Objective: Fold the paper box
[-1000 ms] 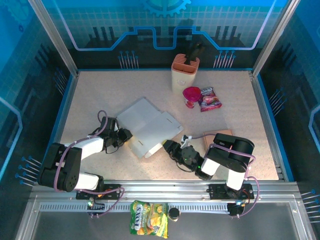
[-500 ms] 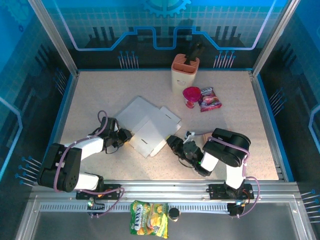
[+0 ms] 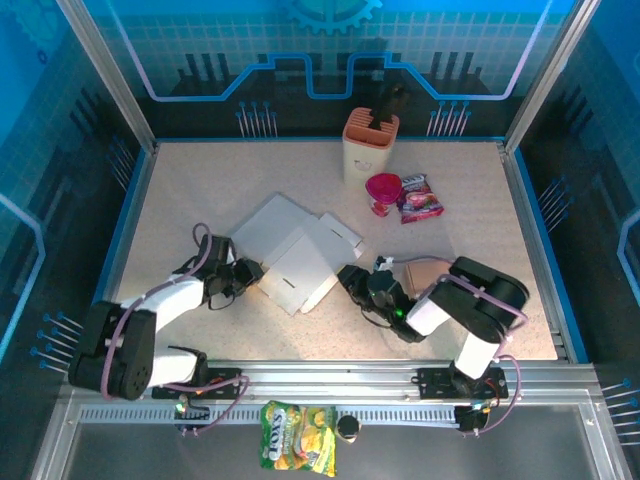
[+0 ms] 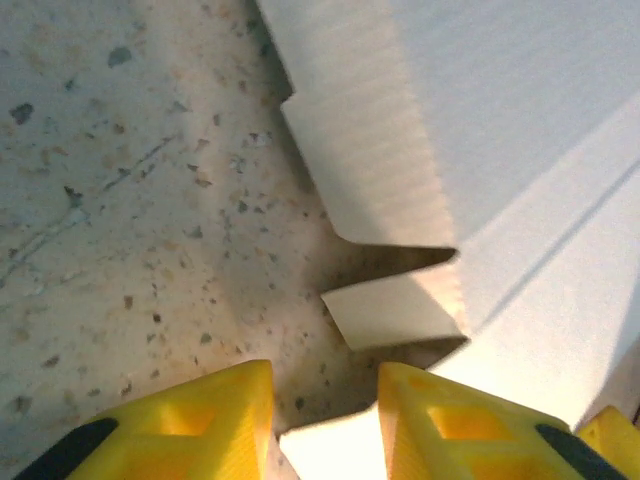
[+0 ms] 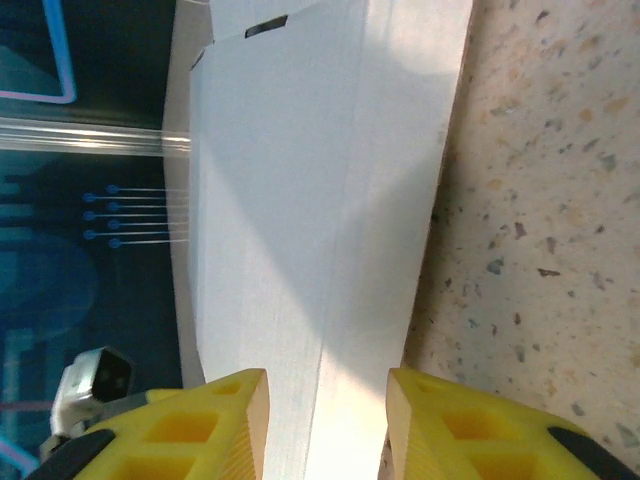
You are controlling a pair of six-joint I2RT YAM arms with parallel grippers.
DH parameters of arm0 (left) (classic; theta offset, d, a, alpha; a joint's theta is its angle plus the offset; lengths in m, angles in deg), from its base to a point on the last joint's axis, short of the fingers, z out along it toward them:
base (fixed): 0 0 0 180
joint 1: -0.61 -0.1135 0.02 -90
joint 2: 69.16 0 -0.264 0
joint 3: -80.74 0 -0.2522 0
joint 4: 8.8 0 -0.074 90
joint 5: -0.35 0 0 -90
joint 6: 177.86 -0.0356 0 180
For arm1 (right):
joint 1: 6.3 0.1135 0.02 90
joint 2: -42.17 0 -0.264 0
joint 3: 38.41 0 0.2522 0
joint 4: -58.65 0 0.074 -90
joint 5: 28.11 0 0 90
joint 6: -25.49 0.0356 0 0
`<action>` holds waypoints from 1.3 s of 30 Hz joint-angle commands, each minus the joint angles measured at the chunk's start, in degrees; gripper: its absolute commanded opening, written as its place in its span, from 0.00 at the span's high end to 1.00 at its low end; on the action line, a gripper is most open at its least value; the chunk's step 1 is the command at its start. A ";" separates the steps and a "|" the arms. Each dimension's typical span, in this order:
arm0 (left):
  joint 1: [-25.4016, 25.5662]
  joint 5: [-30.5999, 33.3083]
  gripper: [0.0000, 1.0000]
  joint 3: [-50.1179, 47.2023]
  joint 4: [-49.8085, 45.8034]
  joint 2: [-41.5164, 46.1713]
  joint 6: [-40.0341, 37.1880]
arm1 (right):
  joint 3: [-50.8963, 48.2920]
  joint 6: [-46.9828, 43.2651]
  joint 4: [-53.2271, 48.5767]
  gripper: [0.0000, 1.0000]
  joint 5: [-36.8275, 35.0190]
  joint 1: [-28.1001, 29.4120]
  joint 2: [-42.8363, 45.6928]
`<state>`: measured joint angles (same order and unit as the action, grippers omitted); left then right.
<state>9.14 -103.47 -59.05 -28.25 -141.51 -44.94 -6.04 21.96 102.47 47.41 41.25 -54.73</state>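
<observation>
The paper box [image 3: 290, 252] lies as a flat white cardboard sheet, partly folded over itself, on the speckled table. My left gripper [image 3: 252, 271] sits low at its left edge. In the left wrist view its yellow jaws [image 4: 324, 372] stand open with a corner of a white flap [image 4: 335, 450] lying between them and another small flap [image 4: 395, 310] just ahead. My right gripper [image 3: 349, 278] is at the box's right edge. Its jaws [image 5: 327, 375] are open over a long white panel [image 5: 320, 200] that runs away between the fingers.
A beige holder [image 3: 370, 140], a pink cup [image 3: 382, 190] and a red snack packet [image 3: 420, 198] stand at the back right. A brown cardboard piece [image 3: 432, 270] lies behind the right arm. A yellow snack bag [image 3: 298, 448] rests in front of the rail.
The box's sheet has shifted and turned a little. My right arm moved up and right. The left jaws have opened a little.
</observation>
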 commanded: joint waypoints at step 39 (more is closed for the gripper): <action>7.72 -10.49 0.54 5.83 -1.24 -10.14 -11.24 | 38.78 -34.53 -67.66 0.57 24.78 -13.35 -5.01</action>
<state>15.81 -113.07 -51.57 -31.81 -152.40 -58.98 31.40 -9.25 39.55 71.60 28.66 -58.60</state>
